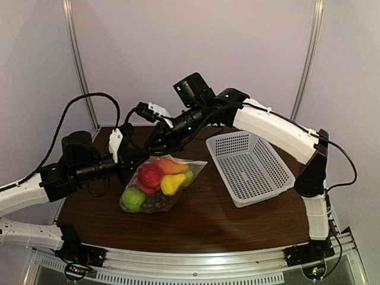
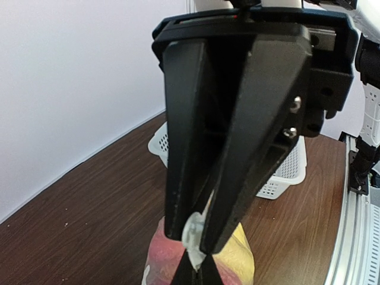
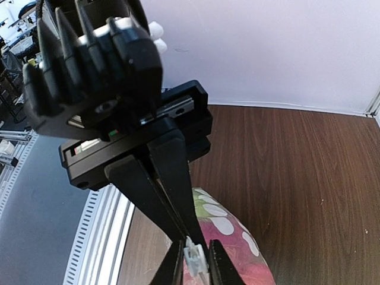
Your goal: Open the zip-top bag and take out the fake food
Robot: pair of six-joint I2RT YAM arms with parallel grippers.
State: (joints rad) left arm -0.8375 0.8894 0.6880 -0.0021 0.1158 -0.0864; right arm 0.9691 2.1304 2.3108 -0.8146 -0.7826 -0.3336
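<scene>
Both arms meet at the mouth of the zip-top bag (image 1: 196,165). In the left wrist view the left gripper (image 2: 197,274) has its jaws closed on the clear lip of the bag. In the right wrist view the right gripper (image 3: 193,264) is closed on the same lip, so the two pairs of tips are almost touching, tip against tip.

Seen from above, the left arm comes in from 9 o'clock and the right one from 2 o'clock. The bag's body runs away from the jaws toward 5 o'clock and hangs above the table (image 1: 237,219). The fake food (image 1: 155,178) is all inside it: red, yellow, green and orange pieces, and something dark at the bottom.

I judge that the seal is not yet open. The next move should pull the two lips apart, across the zip line, and neither arm is nearer than the other.

The white basket (image 1: 249,169) stands at 3 o'clock from the bag, near it but apart.

I can read no brand or writing, only white dots printed on the plastic.
</scene>
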